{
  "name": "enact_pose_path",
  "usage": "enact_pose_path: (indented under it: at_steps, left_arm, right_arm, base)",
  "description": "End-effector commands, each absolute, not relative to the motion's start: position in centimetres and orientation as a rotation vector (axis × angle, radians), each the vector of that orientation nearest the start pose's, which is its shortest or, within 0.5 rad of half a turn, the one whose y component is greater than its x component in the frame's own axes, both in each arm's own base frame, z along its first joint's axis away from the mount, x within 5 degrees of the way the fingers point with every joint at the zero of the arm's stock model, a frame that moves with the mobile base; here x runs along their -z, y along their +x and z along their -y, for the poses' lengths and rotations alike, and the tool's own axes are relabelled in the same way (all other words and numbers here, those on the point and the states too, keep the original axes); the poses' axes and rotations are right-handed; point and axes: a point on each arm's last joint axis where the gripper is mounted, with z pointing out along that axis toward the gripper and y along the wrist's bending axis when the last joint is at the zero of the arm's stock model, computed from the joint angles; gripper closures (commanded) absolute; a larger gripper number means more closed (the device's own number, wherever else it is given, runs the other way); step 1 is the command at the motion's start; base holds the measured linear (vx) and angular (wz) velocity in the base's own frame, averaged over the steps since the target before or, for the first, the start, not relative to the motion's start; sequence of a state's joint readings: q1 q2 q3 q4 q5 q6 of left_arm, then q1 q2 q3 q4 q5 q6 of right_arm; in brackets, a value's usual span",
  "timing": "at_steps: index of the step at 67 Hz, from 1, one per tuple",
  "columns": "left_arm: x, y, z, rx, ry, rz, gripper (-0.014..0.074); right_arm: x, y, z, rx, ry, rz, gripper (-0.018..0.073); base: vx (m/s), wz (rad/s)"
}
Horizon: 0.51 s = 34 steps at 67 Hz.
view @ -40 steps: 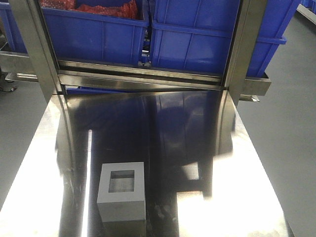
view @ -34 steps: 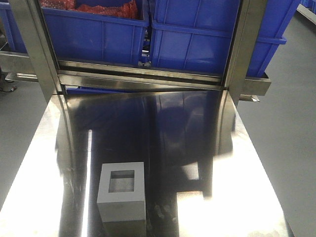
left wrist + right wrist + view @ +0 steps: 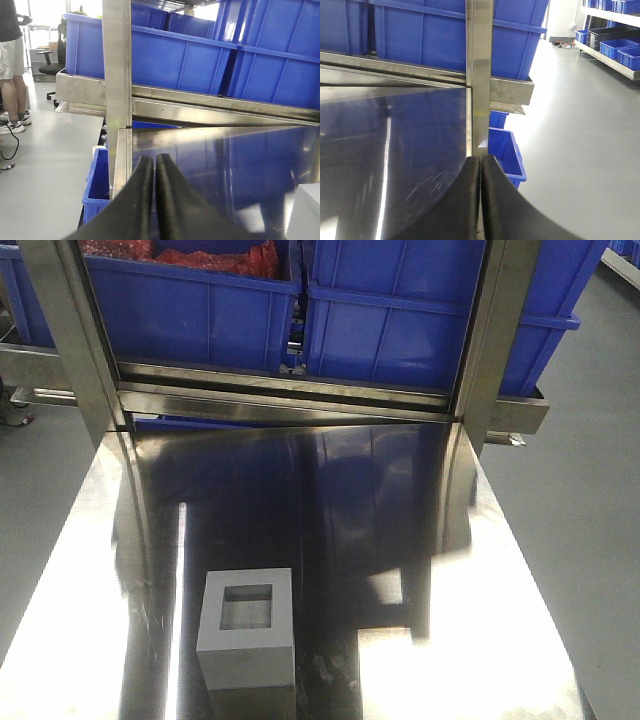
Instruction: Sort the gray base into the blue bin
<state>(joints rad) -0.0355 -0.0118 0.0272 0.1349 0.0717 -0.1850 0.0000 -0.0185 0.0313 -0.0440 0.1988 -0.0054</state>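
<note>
We see a polished steel surface (image 3: 480, 570) filling most of the front view and mirroring what stands behind it. At its far edge rises a steel rack (image 3: 490, 350) with two upright posts and a shelf. The shelf carries a row of crates. One blue bin (image 3: 400, 335) sits toward the right, and we cannot see what is inside it. A second blue crate (image 3: 190, 320) just to its left holds something red. Smaller blue crates (image 3: 507, 155) sit low on the floor (image 3: 580, 130) beside the surface.

The gray base (image 3: 248, 625) stands on the surface near its close edge, left of middle and well apart from the rack. Its square recess faces up, and nothing touches it.

The left gripper (image 3: 154, 159) hangs over the left side of the surface, its black jaws pressed together on nothing. The right gripper (image 3: 480, 160) hangs at the right edge well short of the post, its jaws likewise pressed together and empty.
</note>
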Motion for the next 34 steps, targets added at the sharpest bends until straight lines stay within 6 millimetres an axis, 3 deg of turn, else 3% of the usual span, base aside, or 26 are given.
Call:
enact_pose_path:
  at_steps: [1, 34]
  left_arm:
    - [-20.94, 5.45, 0.23, 0.084, -0.013, -1.472, 0.0603]
    - [-20.94, 5.45, 0.23, 0.084, -0.013, -1.472, 0.0603]
  right_arm:
    - [-19.06, 5.59, 0.09, 0.059, -0.042, -1.621, 0.0564]
    - [-19.08, 5.59, 0.09, 0.059, -0.042, -1.619, 0.0564]
  base:
    - [0.0, 0.0]
    - [0.0, 0.0]
